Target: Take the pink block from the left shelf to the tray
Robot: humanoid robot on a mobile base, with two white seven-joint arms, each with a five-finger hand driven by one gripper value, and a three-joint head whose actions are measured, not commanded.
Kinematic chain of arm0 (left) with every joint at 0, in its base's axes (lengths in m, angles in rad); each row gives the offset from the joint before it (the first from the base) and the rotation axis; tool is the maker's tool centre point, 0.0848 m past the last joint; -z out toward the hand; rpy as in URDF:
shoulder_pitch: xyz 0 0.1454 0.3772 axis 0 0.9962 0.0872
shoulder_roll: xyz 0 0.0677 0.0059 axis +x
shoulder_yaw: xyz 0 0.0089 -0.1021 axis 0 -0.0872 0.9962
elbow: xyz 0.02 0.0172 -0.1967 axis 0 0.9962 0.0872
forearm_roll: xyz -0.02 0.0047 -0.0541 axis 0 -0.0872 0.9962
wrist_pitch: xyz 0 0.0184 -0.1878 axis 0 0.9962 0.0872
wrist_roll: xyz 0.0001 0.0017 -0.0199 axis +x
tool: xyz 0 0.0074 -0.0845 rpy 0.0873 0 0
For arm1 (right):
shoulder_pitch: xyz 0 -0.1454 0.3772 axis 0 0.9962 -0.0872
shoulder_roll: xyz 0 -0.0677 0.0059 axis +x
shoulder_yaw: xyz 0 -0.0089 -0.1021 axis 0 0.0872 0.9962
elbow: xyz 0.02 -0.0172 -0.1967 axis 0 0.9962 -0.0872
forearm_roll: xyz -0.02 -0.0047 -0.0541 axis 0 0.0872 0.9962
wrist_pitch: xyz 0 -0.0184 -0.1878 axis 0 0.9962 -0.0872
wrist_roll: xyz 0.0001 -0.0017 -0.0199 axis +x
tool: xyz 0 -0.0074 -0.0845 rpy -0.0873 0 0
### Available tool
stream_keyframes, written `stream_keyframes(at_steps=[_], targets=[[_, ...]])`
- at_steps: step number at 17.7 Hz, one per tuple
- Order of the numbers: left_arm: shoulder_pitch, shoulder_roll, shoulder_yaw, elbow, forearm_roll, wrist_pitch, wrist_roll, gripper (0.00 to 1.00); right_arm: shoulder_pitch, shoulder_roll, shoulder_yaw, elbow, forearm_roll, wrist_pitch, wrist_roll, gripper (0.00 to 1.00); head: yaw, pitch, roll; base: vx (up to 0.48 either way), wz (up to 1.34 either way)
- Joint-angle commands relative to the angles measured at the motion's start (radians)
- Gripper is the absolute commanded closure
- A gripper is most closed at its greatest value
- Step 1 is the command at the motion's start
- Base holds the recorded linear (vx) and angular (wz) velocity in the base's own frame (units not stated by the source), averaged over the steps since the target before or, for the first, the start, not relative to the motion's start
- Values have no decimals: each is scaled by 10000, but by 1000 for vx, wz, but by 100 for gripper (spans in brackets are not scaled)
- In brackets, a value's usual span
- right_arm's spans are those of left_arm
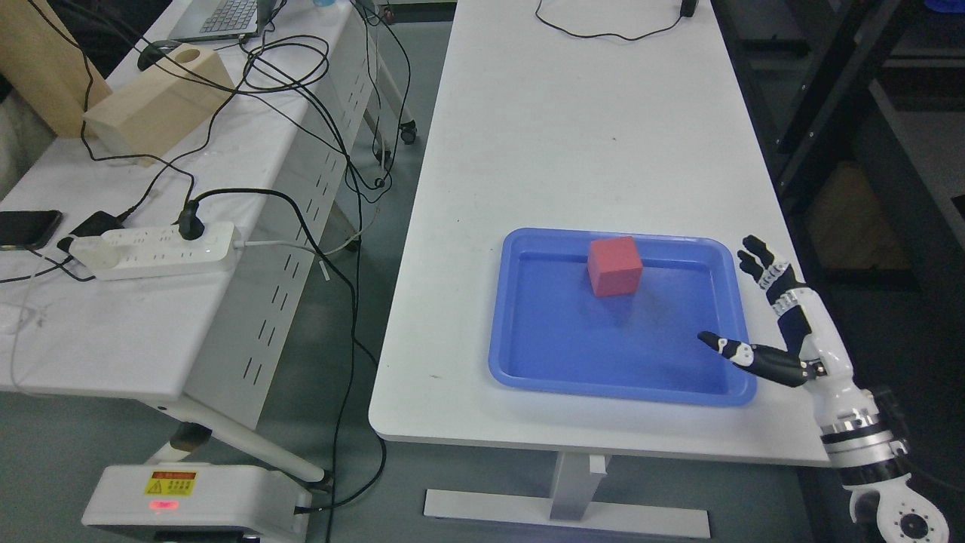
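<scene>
The pink block sits in the blue tray on the white counter. The right hand is beside it, fingers spread, holding nothing.

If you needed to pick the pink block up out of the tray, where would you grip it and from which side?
I would probably come from above and pinch two opposite upright faces of the pink block. It sits flat near the far rim of the blue tray, so its top and sides are free. The right hand, open at the tray's right edge, is nearest.
</scene>
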Motion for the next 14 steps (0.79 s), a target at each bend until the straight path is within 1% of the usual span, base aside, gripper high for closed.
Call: stream_keyframes(at_steps=[1,3,5,6,9,14], targets=[[-292,175,0,-174,0,-4,7,0,148,-348,-300,-11,-853,477,-60,2,0,0,0,-134,-27],[-292,175,0,-174,0,-4,7,0,102,-333,-684,-11,-546,707,-304,2,0,0,0,-163,-48],[-292,175,0,-174,0,-4,7,0,148,-379,-792,-11,127,708,-794,3,0,0,0,-137,-56],[-292,175,0,-174,0,-4,7,0,163,-394,-792,5,419,693,-796,3,0,0,0,-135,-21],[-292,175,0,-174,0,-4,7,0,515,-792,-609,20,988,693,-689,3,0,0,0,-143,24],[-307,175,0,-174,0,-4,7,0,731,-947,-226,81,1220,723,-689,3,0,0,0,-154,131]])
